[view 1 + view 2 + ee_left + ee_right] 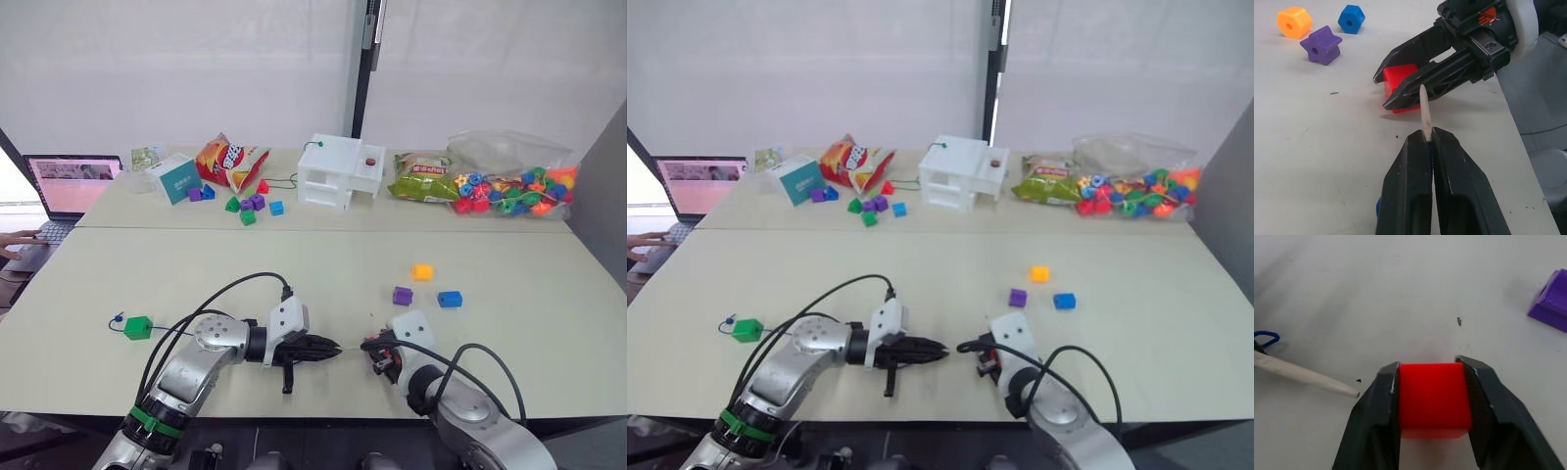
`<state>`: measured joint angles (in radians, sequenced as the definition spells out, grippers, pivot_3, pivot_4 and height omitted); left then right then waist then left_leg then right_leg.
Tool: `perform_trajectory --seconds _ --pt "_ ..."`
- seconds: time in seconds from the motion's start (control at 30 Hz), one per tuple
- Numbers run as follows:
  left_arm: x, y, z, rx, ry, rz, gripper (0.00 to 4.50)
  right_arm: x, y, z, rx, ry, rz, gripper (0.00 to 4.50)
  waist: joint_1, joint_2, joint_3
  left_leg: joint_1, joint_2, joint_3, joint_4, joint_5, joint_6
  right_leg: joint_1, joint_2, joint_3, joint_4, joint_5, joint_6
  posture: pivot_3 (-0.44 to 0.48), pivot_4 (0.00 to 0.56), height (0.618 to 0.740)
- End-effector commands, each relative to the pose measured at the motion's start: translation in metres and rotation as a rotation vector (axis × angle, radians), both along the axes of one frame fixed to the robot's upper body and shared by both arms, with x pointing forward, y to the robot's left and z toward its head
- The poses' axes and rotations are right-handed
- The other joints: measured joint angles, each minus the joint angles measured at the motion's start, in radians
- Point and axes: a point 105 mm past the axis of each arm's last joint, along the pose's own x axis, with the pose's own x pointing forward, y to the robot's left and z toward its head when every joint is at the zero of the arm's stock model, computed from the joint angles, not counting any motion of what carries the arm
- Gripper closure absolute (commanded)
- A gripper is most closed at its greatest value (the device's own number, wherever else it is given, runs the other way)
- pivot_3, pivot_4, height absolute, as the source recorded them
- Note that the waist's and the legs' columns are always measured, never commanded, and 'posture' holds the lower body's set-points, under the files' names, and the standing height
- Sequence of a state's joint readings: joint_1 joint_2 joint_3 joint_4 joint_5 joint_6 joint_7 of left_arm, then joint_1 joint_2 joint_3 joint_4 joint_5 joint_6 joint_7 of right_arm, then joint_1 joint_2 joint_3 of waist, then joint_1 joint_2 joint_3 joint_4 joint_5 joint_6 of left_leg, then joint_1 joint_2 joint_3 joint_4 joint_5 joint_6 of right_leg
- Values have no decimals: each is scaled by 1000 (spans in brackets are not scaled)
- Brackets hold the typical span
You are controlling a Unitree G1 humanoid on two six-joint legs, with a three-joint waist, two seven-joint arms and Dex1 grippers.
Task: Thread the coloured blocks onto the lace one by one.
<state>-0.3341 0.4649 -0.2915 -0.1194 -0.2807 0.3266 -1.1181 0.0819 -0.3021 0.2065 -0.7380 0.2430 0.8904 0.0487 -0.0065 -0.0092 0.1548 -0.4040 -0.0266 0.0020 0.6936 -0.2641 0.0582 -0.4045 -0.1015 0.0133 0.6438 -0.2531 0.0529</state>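
The pale desk (294, 264) carries a row of clutter along its far edge. At the far left sits an open laptop (71, 184) with a person's hand (18, 239) at its keys. Next come a teal box (176, 178) and a red-and-yellow snack bag (230, 160), with small triangular and chunky pieces (245, 205) — green, purple, blue, red — scattered just before them. A white house-shaped box (339, 172) stands near the middle, a thin green cord (284, 181) trailing from it. Farther right lie a green snack bag (423, 177) and a clear bag of multicolour beads (511, 186).
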Motion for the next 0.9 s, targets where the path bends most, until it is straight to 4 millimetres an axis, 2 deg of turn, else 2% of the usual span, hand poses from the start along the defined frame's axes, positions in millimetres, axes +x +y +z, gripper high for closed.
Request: perform_trajectory --seconds 0.03,0.07,0.13,0.27,0.3,0.4,0.53,0.6,0.77,0.9 --pt "-1 0 13 -32 -46 -9 4500 2 2 13 48 -62 15 2815 -3 0 0 0 0 0 0 0 0 0 0 0 0 0 0 0 150 740" --pt "0 1 13 -31 -47 -5 4500 3 0 21 62 -85 21 2251 -3 0 0 0 1 0 0 0 0 0 1 0 0 0 0 0 150 740" --pt "0 2 12 -29 -49 2 4500 3 -3 38 80 -131 62 1575 -3 0 0 0 1 0 0 0 0 0 1 0 0 0 0 0 150 740" --pt "1 2 13 -32 -52 13 4500 0 -3 68 82 -167 267 184 -2 0 0 0 1 0 0 0 0 0 1 0 0 0 0 0 150 740" --pt "2 2 13 -33 -53 15 4500 -2 -2 73 79 -157 335 19 -2 0 0 0 1 0 0 0 0 0 1 0 0 0 0 0 150 740" --pt "3 2 13 -33 -54 18 4500 -2 -7 84 77 -89 537 19 -2 0 0 0 1 -1 0 0 0 0 1 0 -1 0 0 0 150 740" --pt "2 4 13 -29 -55 20 4500 -8 -12 81 -22 58 776 19 1 -1 0 -1 1 -1 0 0 1 1 0 -1 -2 0 0 0 150 740" --pt "1 7 13 -22 -54 26 4500 -6 -17 73 -110 105 867 19 1 -1 0 -1 1 0 0 -1 1 1 1 -1 -3 0 0 0 150 740" --pt "-4 20 15 31 -10 55 4500 16 -35 40 -391 110 1012 19 -3 -1 1 -1 2 1 0 -1 1 0 1 0 -3 0 0 0 150 740" --pt "-5 27 15 130 10 90 4500 29 -39 28 -488 66 1074 19 -1 -1 1 -2 2 1 0 -1 1 0 0 0 -2 0 0 0 150 740"
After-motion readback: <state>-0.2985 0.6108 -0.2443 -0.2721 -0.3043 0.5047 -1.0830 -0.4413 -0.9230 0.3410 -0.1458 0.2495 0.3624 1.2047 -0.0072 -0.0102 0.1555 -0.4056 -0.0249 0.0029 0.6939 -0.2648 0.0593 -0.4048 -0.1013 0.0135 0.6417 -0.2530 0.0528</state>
